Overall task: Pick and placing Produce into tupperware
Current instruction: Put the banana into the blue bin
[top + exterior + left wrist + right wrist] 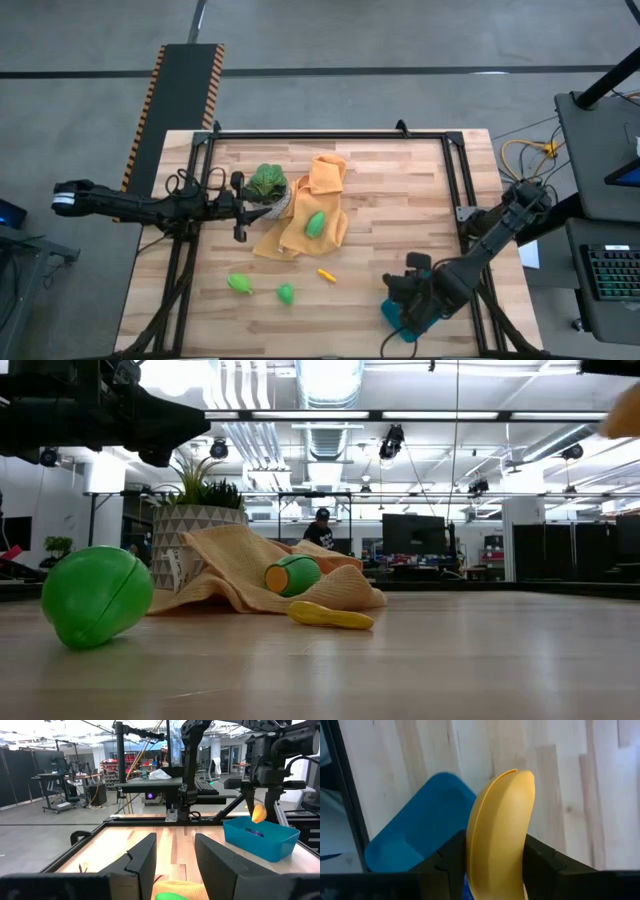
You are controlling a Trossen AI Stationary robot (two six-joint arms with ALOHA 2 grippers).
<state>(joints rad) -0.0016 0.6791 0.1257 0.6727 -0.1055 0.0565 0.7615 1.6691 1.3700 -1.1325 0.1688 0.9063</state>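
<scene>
**Banana held over the tupperware, near right corner**

Right gripper (495, 865) clamps a yellow toy banana (500, 830) across its middle, fingers (451, 855) pressed to both flanks, the free end sticking out past them. It hangs above the teal tupperware (420, 832), which sits at the table's near right corner (400, 318); something dark already lies inside, seen from the left wrist view

Handling, as judged: hollow moulded plastic, light, rigid, smooth enough to slip or pivot in a pinch. Mid-body grip across the narrow width looks sound; the curve could roll it on landing, so a low release suits

Left gripper (175, 855) hovers sideways by the potted plant, just left of the orange cloth (305, 225), jaws part open, nothing between them

Left to fetch: green piece (315, 223) on the cloth, two green pieces (240, 283) near left, small yellow piece (327, 273) mid-table

Surface: pale butcher-block wood (400, 200), flat, black frame rails. Potted plant (267, 182) beside the cloth. Room beyond is an open workshop: desks, monitors, a person far off (321, 528)
</scene>
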